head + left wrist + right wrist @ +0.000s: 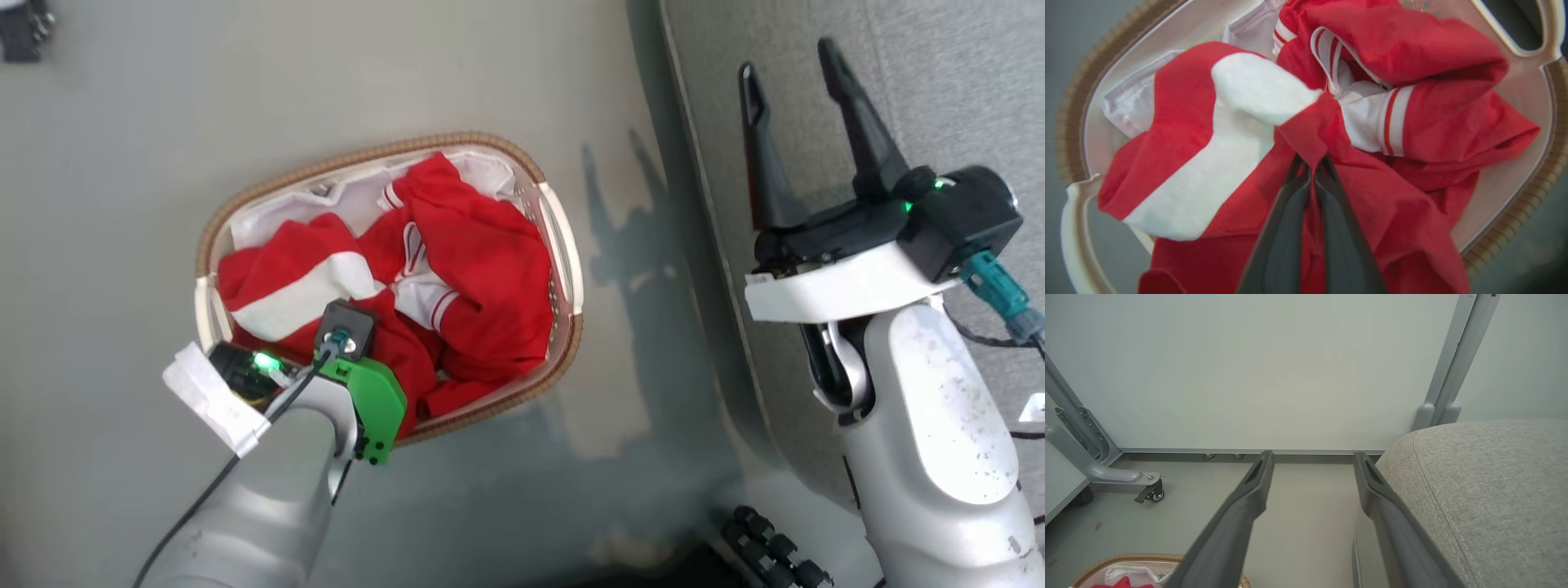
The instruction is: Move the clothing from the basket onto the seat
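Note:
The clothing [482,261], bright red with white bands and striped trim, lies heaped in the basket [269,184], an oval white tub with a brown woven rim standing on the floor. My left arm reaches down into the basket from the lower left. In the left wrist view my left gripper [1311,160] is shut on a raised fold of the red clothing [1412,122], with the basket rim [1069,122] around it. My right gripper [788,57] hangs open and holds nothing above the front edge of the grey seat [939,82]. The right wrist view shows the right gripper [1313,457] beside the seat [1494,490].
The basket stands on grey floor [98,163] left of the seat. A pale wall panel [1290,367] closes the far side, with a grey post [1449,375] behind the seat and a frame leg on a caster [1149,492] at the left. A dark object [20,28] sits in the far corner.

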Motion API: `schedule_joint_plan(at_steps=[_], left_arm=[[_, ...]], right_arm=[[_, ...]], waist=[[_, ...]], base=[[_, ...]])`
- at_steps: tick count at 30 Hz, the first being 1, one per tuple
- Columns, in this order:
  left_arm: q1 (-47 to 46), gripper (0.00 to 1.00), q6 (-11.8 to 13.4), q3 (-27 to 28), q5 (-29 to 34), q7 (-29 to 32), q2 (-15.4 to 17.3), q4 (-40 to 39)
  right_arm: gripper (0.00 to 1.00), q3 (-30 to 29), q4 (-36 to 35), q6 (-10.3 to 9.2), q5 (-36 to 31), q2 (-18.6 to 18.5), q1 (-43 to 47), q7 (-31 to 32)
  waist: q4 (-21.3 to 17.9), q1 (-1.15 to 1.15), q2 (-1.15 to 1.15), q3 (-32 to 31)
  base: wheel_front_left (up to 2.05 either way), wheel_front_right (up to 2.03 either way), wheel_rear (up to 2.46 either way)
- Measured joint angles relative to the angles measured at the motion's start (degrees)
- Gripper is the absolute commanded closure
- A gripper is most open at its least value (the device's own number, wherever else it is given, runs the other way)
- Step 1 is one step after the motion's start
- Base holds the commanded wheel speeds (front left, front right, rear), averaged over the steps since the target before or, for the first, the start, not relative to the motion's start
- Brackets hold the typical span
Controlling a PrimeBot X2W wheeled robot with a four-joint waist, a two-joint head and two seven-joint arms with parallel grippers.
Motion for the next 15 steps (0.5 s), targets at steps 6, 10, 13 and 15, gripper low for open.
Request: schedule_joint_plan(at_steps=[6, 10, 13, 15], left_arm=[[5.16, 1.0, 0.52, 1.31, -1.55, -0.2, -0.67, -5.98], [9.55, 1.0, 1.04, 2.31, -1.91, -0.25, -0.77, -10.43], [13.07, 1.0, 1.56, 3.5, -2.08, -0.25, -0.8, -15.07], [14.52, 1.0, 1.66, 4.02, -2.03, -0.25, -0.82, -17.36]], right_arm=[[0.0, -0.18, 2.67, 0.0, -0.55, 0.0, 3.4, 0.0], [0.0, -0.15, 4.24, 0.0, -0.74, 0.01, 6.08, 0.0], [0.0, 0.0, 5.28, 0.0, -0.73, 0.02, 8.36, 0.0], [0.0, -0.14, 5.71, 0.0, -0.69, 0.01, 9.59, -0.01]], waist=[[0.84, 0.0, 0.0, -6.34], [1.66, 0.0, 0.0, -11.06], [2.5, 0.0, 0.0, -15.86], [2.91, 0.0, 0.0, -18.06]], base=[[0.0, 0.0, 0.0], [0.0, 0.0, 0.0], [0.0, 0.0, 0.0], [0.0, 0.0, 0.0]])
